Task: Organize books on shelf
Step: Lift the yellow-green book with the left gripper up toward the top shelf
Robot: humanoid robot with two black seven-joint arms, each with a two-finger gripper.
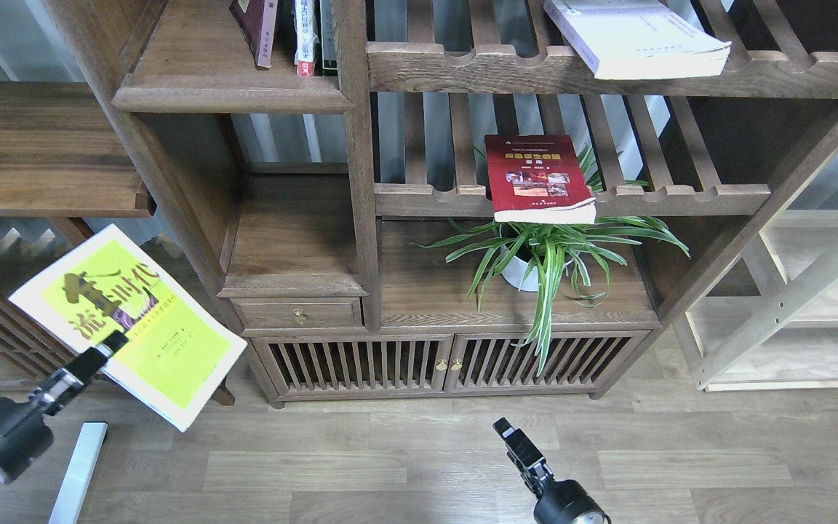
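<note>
Large wooden bookcase filling the upper and middle view; solid dark shelf with moulded front edge up at 11 o'clock, already carrying a few upright volumes, likely the target spot. Slatted shelves to the right at 1 o'clock, already storing two books.

Thick white book lay flat on the top slatted rack at 1 o'clock, overhanging the scalloped rail, long axis running toward 10 o'clock. Dark red book lay flat on the lower slatted rack near centre, page-edge end jutting past the rail above the spider plant, long axis toward 12 o'clock.

Yellow-green book at 8 o'clock, lifted clear of the floor, cover facing up, long axis slanted from 10 to 4 o'clock, probably held flat for carrying to the shelf. Left gripper clamped on its lower edge, jaws closed on the cover. Right gripper at 6 o'clock over the floor, holding nothing; jaws too dark to tell open or closed.
</note>
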